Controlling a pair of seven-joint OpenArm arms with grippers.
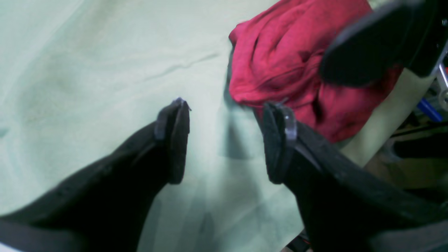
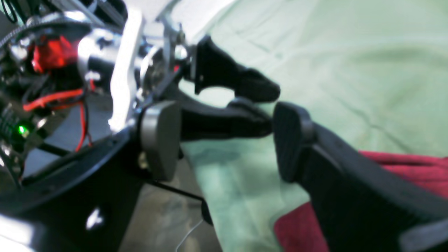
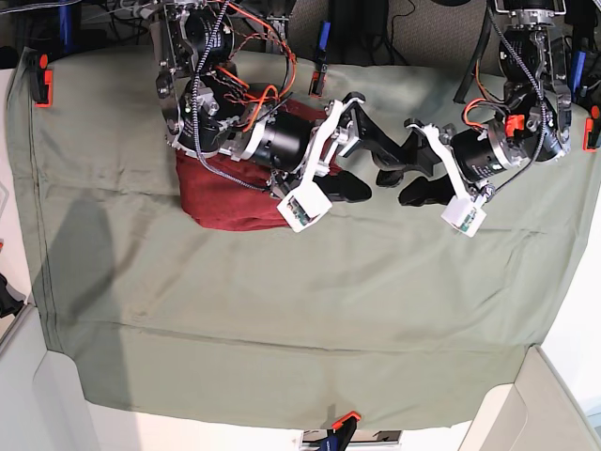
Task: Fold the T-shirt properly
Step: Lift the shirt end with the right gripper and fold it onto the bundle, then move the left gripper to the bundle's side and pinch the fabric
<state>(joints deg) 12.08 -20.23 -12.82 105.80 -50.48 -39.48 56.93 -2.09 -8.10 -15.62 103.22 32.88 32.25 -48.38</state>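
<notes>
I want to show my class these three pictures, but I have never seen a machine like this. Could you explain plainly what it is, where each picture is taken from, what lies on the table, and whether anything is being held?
This is a robot with two arms, each ending in a two-fingered claw. The wide picture looks down on the whole table. The other two come from small cameras mounted on the wrists, so the black fingers fill the foreground. A sage-green cloth covers the table. On it lies one garment, a dark red T-shirt, bunched in a heap rather than spread flat. The left gripper is open over bare cloth, beside the shirt. The right gripper is open too, by the shirt. Neither holds anything.
</notes>
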